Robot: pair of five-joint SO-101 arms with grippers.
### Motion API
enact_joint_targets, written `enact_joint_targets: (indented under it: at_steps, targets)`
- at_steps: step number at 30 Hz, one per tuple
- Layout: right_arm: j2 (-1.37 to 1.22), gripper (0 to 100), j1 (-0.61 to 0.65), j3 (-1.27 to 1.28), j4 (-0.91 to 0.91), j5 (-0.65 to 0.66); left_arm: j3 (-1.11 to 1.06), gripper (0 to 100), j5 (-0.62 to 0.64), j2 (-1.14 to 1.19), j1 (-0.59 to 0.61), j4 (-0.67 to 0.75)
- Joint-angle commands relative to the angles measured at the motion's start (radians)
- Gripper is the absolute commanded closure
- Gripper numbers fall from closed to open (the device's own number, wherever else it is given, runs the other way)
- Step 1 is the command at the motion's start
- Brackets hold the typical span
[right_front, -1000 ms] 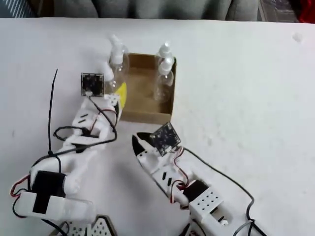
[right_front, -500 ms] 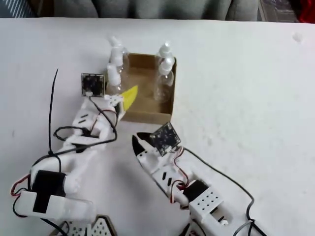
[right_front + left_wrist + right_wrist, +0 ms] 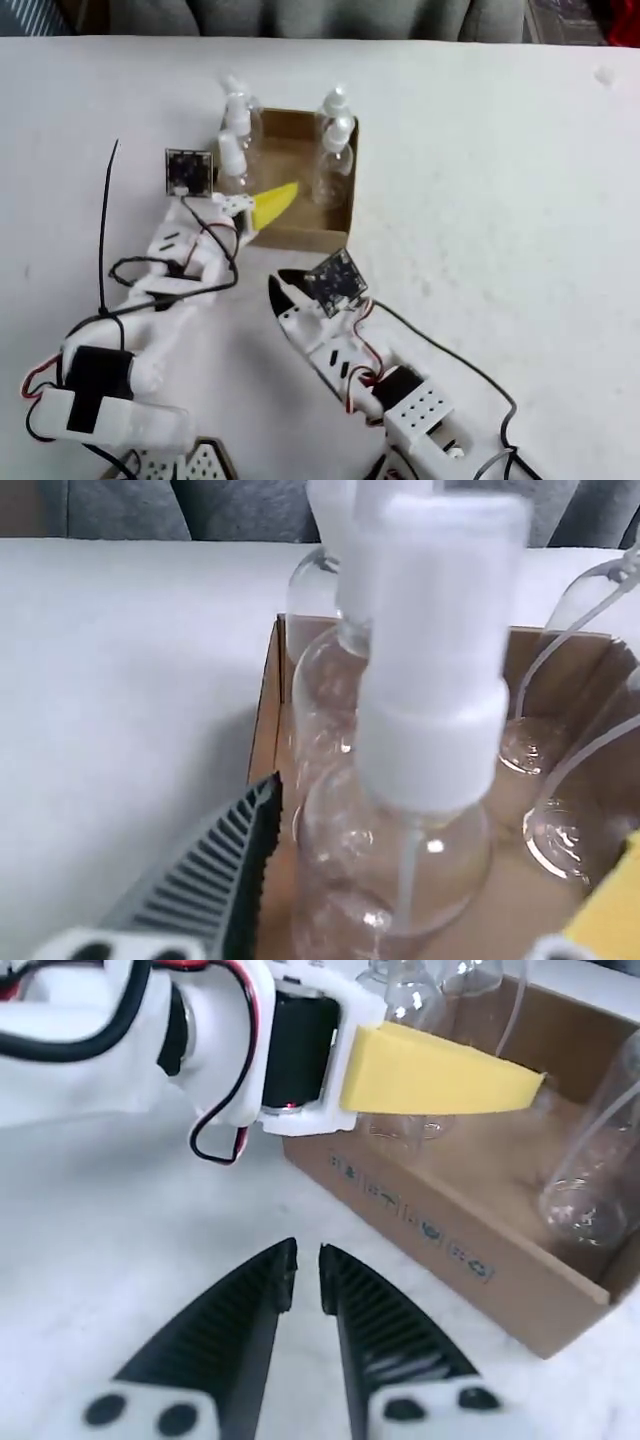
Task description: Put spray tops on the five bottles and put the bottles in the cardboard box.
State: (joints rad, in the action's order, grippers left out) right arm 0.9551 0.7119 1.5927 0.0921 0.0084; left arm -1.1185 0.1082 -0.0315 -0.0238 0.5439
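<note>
One cardboard box (image 3: 300, 238) sits on the white worktop (image 3: 500, 180), open side up, with the bottles gathered inside it. From above I count five for certain: three along the box's left wall and two (image 3: 334, 160) along its right. The left wrist view shows the third glass body (image 3: 315, 580) on the left behind the other two, but I can't tell whether that one stands inside the far wall or just past it.

Every bottle I can make out stands upright, long axis vertical, with its white spray top up. I can't tell which way the nozzles face.

There are two arms and two tools. The left tool (image 3: 255, 190) is at the box's near-left corner with its jaws spread wide. Its yellow finger (image 3: 275, 200) lies slanted across the box's opening and its dark ribbed finger (image 3: 225, 875) is by the left wall. The nearest bottle (image 3: 400, 850) stands between them under its spray top (image 3: 435, 680). The yellow finger is clear of it; the dark one's tip is just beside the glass — I can't tell if it touches.

The right tool (image 3: 307, 1250) is on the near side of the box, just short of its front wall (image 3: 450, 1245) and pointing toward it. Its two black fingers are drawn almost together with nothing between them.
</note>
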Motion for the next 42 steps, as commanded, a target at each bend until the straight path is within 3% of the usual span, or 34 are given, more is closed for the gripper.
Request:
enact_joint_targets:
  at_steps: [1,13,27,42]
  targets:
    - [0.007,98.3,-0.012,-0.048,-0.007,0.000,0.009,54,-0.003,-0.030,0.019,0.018]
    - [0.005,98.3,-0.038,-0.048,-0.007,0.034,-0.015,54,-0.002,-0.308,0.035,-0.353]
    - [0.008,98.3,-0.038,-0.037,-0.007,0.040,-0.238,55,-0.009,-0.607,0.035,-0.391]
    - [0.010,98.3,-0.128,-0.061,-0.005,0.035,-0.250,54,-0.011,-0.957,0.035,-0.830]
